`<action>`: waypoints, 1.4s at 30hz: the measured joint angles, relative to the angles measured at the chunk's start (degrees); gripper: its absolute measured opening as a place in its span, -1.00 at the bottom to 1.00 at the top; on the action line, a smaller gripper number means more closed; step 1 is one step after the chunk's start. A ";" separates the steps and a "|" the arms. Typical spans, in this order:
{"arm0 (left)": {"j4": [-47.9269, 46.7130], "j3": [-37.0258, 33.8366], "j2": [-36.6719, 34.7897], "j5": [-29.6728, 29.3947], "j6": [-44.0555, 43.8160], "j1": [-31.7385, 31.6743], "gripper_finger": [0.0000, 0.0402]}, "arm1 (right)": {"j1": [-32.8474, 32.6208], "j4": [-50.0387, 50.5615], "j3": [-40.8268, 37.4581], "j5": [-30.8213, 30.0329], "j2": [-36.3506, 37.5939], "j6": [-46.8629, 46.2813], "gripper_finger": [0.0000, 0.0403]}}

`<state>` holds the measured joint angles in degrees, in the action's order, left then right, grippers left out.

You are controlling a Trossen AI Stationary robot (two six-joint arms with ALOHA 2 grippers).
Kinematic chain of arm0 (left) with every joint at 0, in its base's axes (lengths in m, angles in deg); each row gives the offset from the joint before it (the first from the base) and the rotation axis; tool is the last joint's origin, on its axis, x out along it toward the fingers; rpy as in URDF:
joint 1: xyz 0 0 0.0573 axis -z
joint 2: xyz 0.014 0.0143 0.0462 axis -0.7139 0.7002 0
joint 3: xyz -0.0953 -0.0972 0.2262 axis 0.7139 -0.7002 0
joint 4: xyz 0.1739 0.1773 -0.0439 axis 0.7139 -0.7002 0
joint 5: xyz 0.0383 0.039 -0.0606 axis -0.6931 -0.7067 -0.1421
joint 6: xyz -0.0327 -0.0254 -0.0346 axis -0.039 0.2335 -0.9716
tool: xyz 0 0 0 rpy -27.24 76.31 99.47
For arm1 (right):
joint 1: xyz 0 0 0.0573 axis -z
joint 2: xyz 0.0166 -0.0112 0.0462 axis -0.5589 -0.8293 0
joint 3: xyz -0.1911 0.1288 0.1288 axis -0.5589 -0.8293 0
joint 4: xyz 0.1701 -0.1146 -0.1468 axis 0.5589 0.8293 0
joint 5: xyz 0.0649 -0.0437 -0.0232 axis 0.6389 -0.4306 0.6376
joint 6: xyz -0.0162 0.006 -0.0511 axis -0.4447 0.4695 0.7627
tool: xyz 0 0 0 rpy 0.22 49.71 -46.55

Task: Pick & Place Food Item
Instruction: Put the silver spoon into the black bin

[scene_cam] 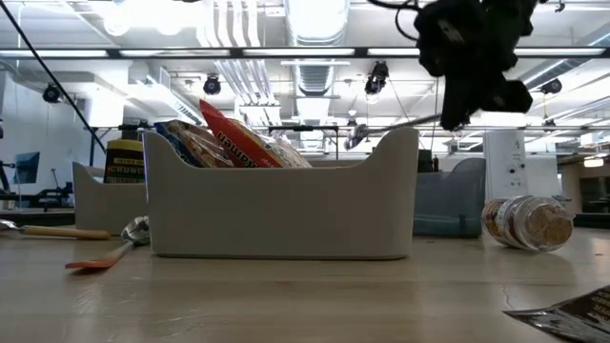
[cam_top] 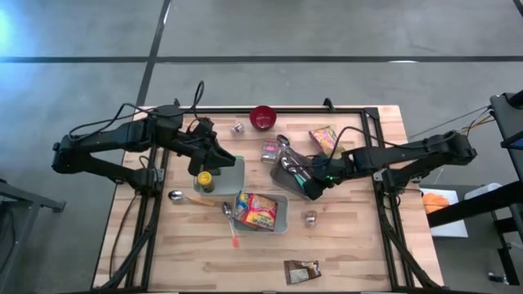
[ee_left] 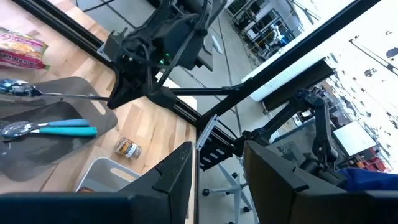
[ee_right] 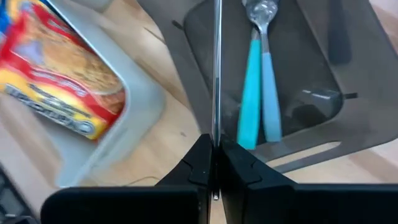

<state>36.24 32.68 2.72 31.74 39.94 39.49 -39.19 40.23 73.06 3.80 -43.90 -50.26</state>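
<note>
Middle of the table was pretty crowded: the white bin [cam_top: 274,214] with the noodle packet [cam_top: 257,209] sat just beside the grey tray [cam_top: 288,167]. The orange-handled spoon [cam_top: 230,224] and small jar [cam_top: 310,217] flanked the bin. Plenty of bare wood along the near edge though, only a dark packet [cam_top: 301,271] there.

You have grey polished concrete floor [cam_top: 327,24] around the table; white ceiling ducts [scene_cam: 238,38] and strip lights fill the low view's top.
</note>
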 joint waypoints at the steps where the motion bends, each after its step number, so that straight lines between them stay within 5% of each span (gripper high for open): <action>1: -0.08 0.00 0.00 -0.24 0.00 -0.04 -0.27 | 0.26 0.06 -0.09 0.02 -0.52 0.52 -0.96; 42: -5.34 -0.04 0.02 -2.31 0.15 -0.04 -0.27 | 2.51 -7.56 -3.08 9.16 -14.27 -1.48 -0.96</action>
<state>30.90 32.63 2.74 29.42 40.09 39.45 -36.68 32.67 69.97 12.96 -58.16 -51.74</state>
